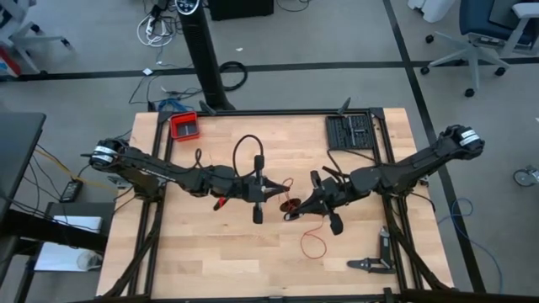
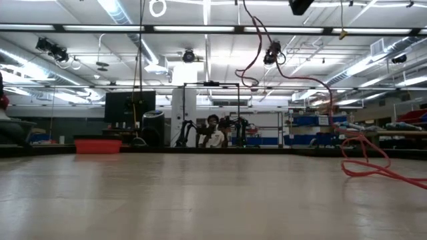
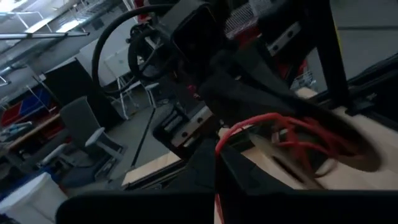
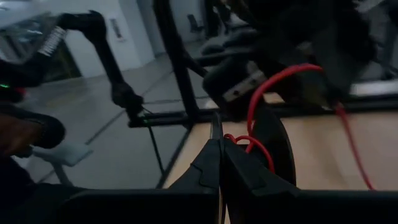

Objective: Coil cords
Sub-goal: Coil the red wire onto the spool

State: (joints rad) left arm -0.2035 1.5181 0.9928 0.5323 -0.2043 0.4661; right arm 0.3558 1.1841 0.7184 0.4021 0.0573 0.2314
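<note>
- Right wrist view: the right gripper point(image 4: 219, 146) has its dark jaws closed on the rim of a dark spool of thin red wire-like cord point(image 4: 264, 93); the cord rises from the jaw tips in an arc toward the other arm's dark head just beyond.
- Left wrist view: the left gripper point(image 3: 214, 162) is closed, the same red cord running at its jaw tips and lying in several loops just past them, around the dark spool held above the pale wooden table point(image 3: 348, 118).
- High view only: both grippers point(image 1: 271, 192) point(image 1: 296, 204) meet near the table's middle, a small red coil between them, and a loose loop of cord point(image 1: 314, 244) trails toward the near edge from the right jaws.
- Low view only: cord hangs down from above and piles at the right side of the table.
- Both arms reach inward from the table's outer sides, stretched out well above it.
- Farther out: a red rectangular tray point(image 1: 184, 126) and a black slotted rack point(image 1: 350, 132) at the far edge, a black tool point(image 1: 374, 263) by the near right corner; bare wood lies around the jaws.
</note>
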